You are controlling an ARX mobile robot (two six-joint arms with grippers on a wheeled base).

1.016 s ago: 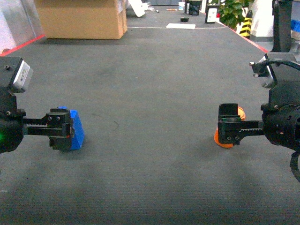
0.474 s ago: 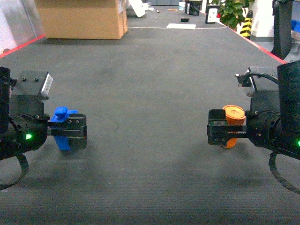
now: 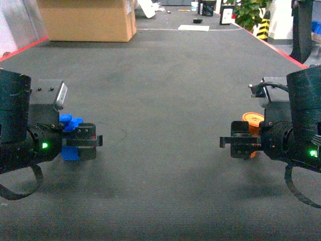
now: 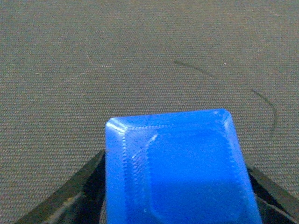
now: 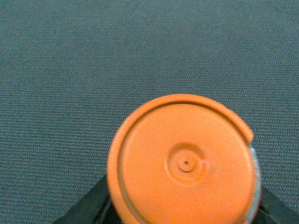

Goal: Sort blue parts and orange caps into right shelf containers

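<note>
Blue plastic fills the lower half of the left wrist view: a blue part [image 4: 175,168] with a bevelled, slightly recessed face sits between the two black fingers [image 4: 81,191] of the left end effector [image 3: 83,143], which is closing on it. In the head view that part [image 3: 70,131] shows at the lower left of the frame, standing on the dark grey carpeted floor [image 3: 160,90], with a green light glowing on the arm behind it.

At the lower right of the head view the right end effector [image 3: 241,145] is closing around an orange cap [image 3: 253,123], only partly visible behind the black fingers. The right wrist view looks onto the cap's round end face [image 5: 184,165], which has a raised rim and a small centre dimple; dark finger edges show at both lower corners.

A faint curved scuff mark [image 4: 252,93] crosses the floor beyond the blue part. At the upper left of the head view stands a cardboard box [image 3: 88,20], and a green plant [image 3: 251,12] sits at the upper right, beside a yellow-and-black striped post [image 3: 263,27].
</note>
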